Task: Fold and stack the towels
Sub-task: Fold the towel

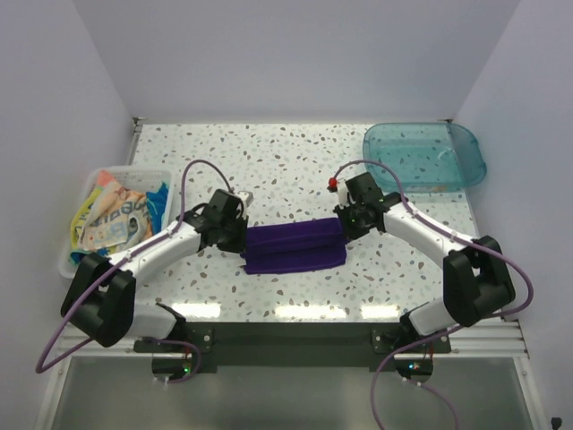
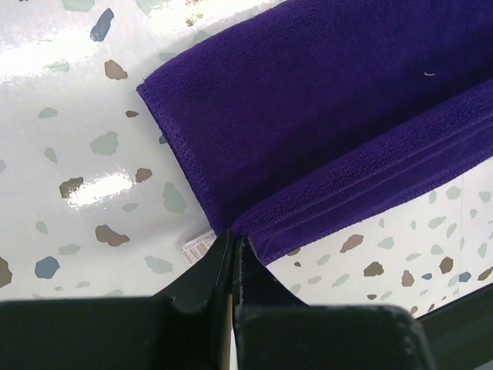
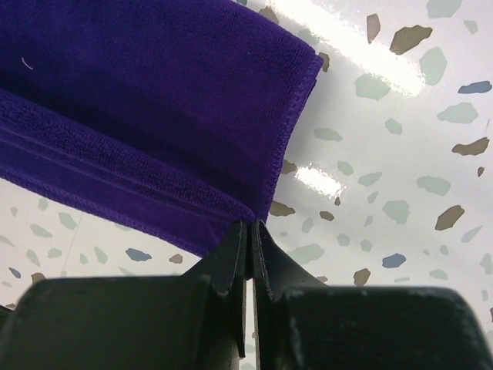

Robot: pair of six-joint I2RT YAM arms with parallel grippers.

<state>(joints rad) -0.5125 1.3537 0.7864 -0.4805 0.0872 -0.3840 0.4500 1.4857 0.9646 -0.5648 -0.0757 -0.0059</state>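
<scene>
Purple towel [image 1: 294, 247] lay folded on the table [image 1: 295, 152]; left gripper [image 2: 233, 245] was clamped on its left end, right gripper [image 3: 251, 230] on its right end.

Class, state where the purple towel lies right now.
In the top view the purple towel lies centre-frame, stretched between the left gripper and right gripper, each shut on an end.

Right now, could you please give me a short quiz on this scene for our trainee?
1. True or false: the left gripper hangs open above the purple towel.
2. Where does the blue tray stand? A) far right corner B) near left edge C) under the towel
3. What does the right gripper pinch?
Key: 1 false, shut on a corner; 2 A; 3 a corner of the purple towel.
</scene>
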